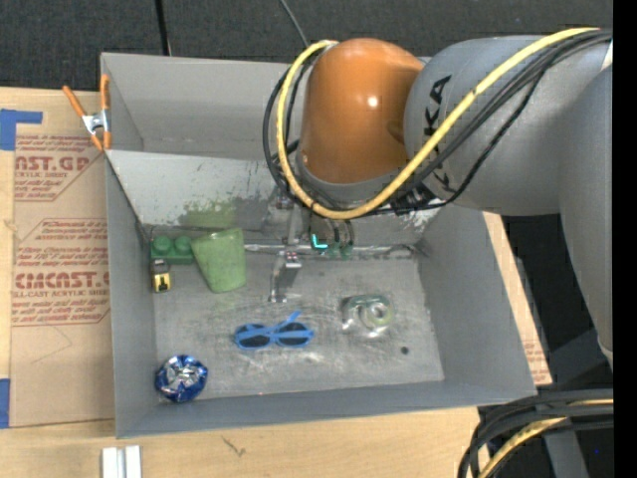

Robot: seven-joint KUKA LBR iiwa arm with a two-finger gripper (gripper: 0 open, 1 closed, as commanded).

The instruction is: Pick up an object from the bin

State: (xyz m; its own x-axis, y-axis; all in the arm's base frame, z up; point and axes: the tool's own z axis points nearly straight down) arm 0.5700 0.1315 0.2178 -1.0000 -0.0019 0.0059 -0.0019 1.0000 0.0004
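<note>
My jaws hang over the bare floor of the bin (pixel 299 406), gap impossible to tell, blue sunglasses (pixel 274 335) just below them in view, green cup (pixel 221 259) beside them leftward.

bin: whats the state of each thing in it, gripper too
gripper, low in the bin, between cup and sunglasses
green cup, loose on the floor, next to the block
green block, resting by the left wall
small yellow thing, loose, in front of the block
blue sunglasses, lying flat, untouched
clear ring, lying flat, apart from the rest
blue-white ball, loose in the near left corner
</note>
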